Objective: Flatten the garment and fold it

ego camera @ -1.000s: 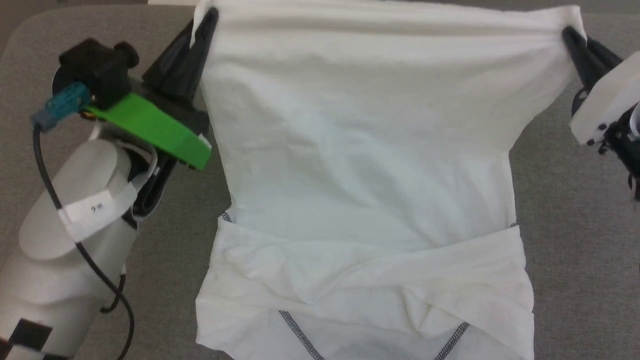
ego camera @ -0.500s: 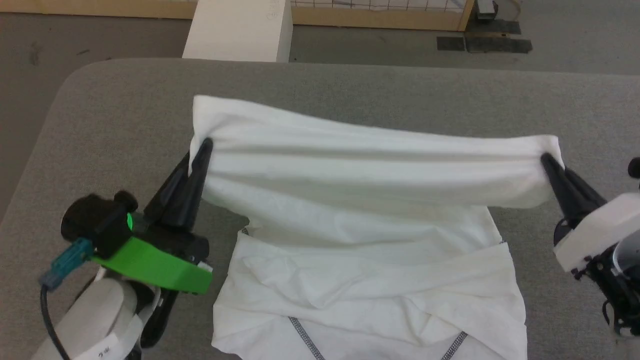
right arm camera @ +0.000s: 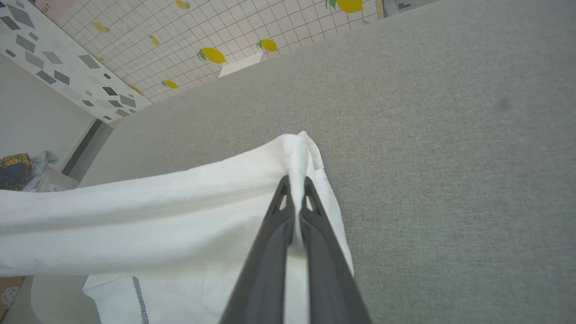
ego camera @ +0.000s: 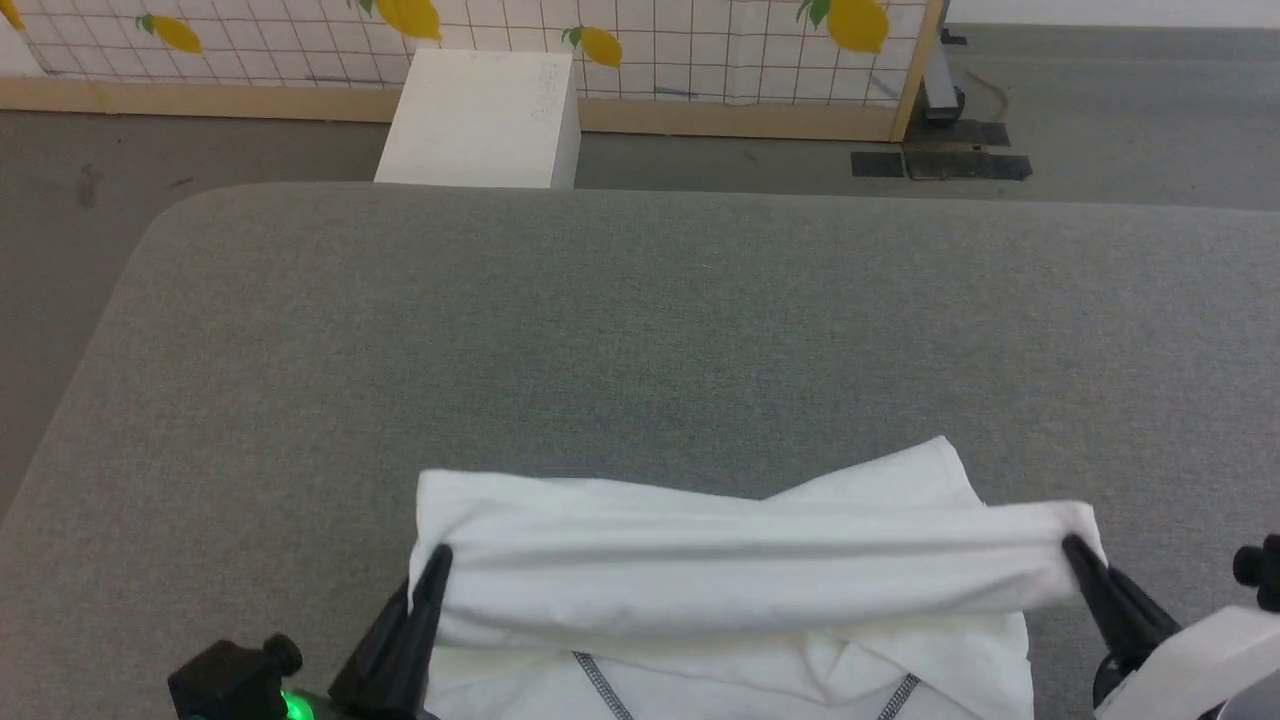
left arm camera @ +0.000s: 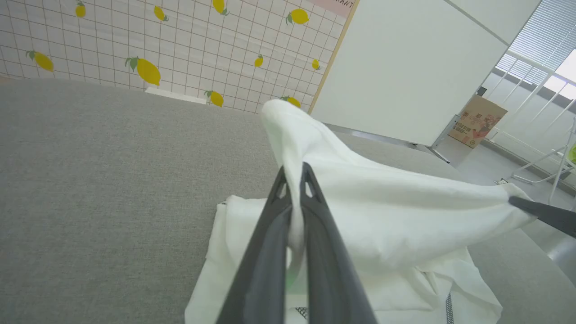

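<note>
My left gripper (ego camera: 437, 562) is clamped on one corner of the shirt (ego camera: 740, 565) and my right gripper (ego camera: 1074, 548) on the other. In both wrist views the cloth is pinched tight between closed fingers. Between my hands the edge I hold runs as a taut band, lifted off the table (ego camera: 640, 330). Under that band, back towards my wrists, the rest of the shirt lies on the table in loose layers, with the zigzag seams (ego camera: 597, 682) showing just behind the band. Beyond the band, nearer my right hand, a small flap of cloth pokes forward. Far ahead of my fingertips, past the table's far edge, a box (ego camera: 480, 120) stands on the floor. I judge that the flattening is largely done and that I am partway through a fold, bringing the held edge over the body of the shirt. The edge is not yet laid down. What remains, as far as I can tell, is to lower it evenly onto the layers beneath, let go with both hands, tidy that flap and perhaps fold once more.
</note>
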